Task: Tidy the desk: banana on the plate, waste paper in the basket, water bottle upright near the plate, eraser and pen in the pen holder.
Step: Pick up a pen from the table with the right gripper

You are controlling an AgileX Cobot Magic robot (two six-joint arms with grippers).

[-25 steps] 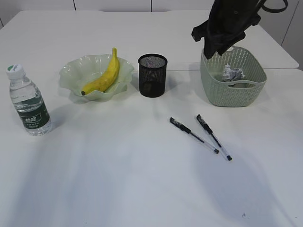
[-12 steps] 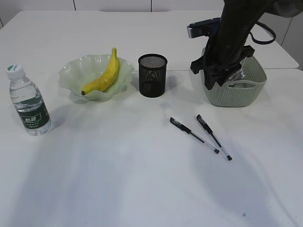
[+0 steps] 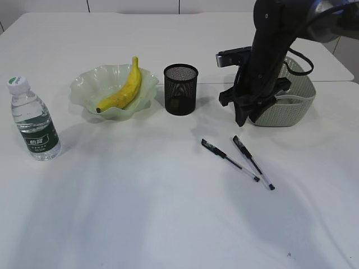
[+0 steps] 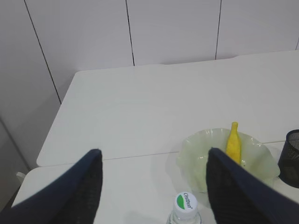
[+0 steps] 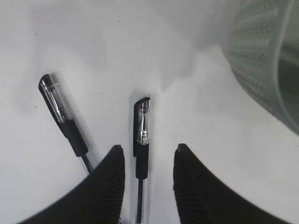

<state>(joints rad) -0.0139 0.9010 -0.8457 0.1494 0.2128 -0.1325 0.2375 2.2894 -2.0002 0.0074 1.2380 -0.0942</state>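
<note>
A yellow banana [image 3: 124,88] lies in the pale green plate [image 3: 84,84]. The water bottle [image 3: 33,120] stands upright to the plate's left. Two black pens [image 3: 230,159] [image 3: 253,162] lie side by side on the table. My right gripper [image 3: 242,116] hangs open just above their upper ends, and in the right wrist view one pen [image 5: 142,135] lies between its fingers [image 5: 114,182]. The black mesh pen holder [image 3: 180,89] stands right of the plate. My left gripper [image 4: 154,151] is open and empty high up, well back from the bottle. The waste paper and the eraser are hidden.
The green woven basket [image 3: 294,106] stands behind my right arm, which covers its inside. It also shows at the top right of the right wrist view as the basket wall [image 5: 261,56]. The table's far edge runs behind the plate.
My right arm has come down from above the basket to the table in front of it, over the pens. The paper seen in the basket earlier is now covered by the arm.
</note>
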